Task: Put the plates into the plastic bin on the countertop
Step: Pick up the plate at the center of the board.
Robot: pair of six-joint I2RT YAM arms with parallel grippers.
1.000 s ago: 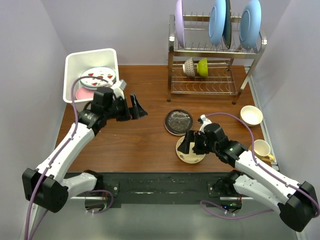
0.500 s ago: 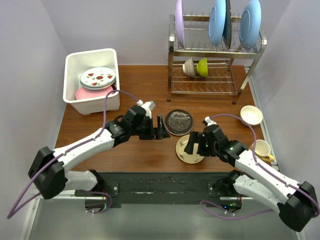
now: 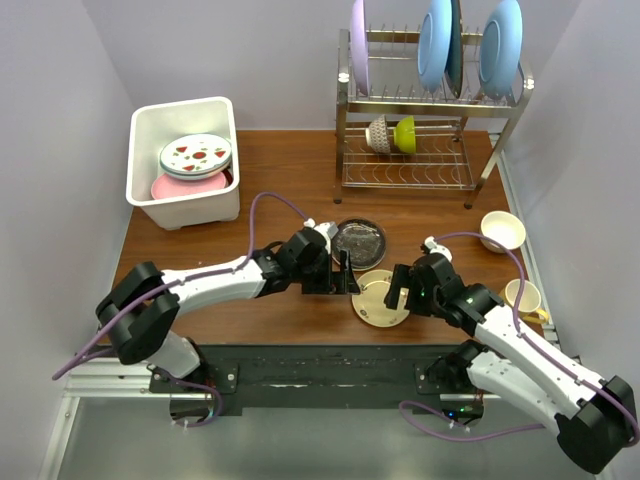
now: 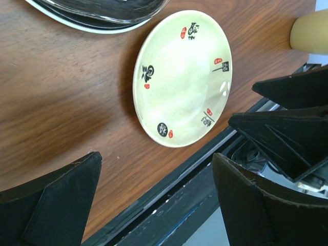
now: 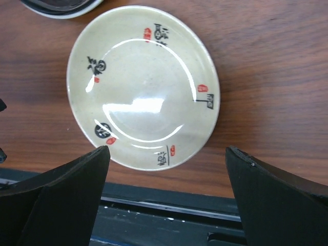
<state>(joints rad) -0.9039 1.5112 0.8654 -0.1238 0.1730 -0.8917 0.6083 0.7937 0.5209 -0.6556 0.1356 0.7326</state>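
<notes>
One yellowish plate (image 3: 376, 302), countertop (image 3: 290, 185) edge, between left hand (image 3: 347, 275), right hand (image 3: 398, 292).

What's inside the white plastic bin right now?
The white rectangular plastic bin holds a white round fruit-patterned plate stacked on a pink round plate; anything beneath them is covered.

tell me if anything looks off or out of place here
Nothing is spilled or broken. One oddity: the left gripper and the right gripper, both open, flank the same small yellowish plate, which sits close to the near edge of the countertop.
</notes>
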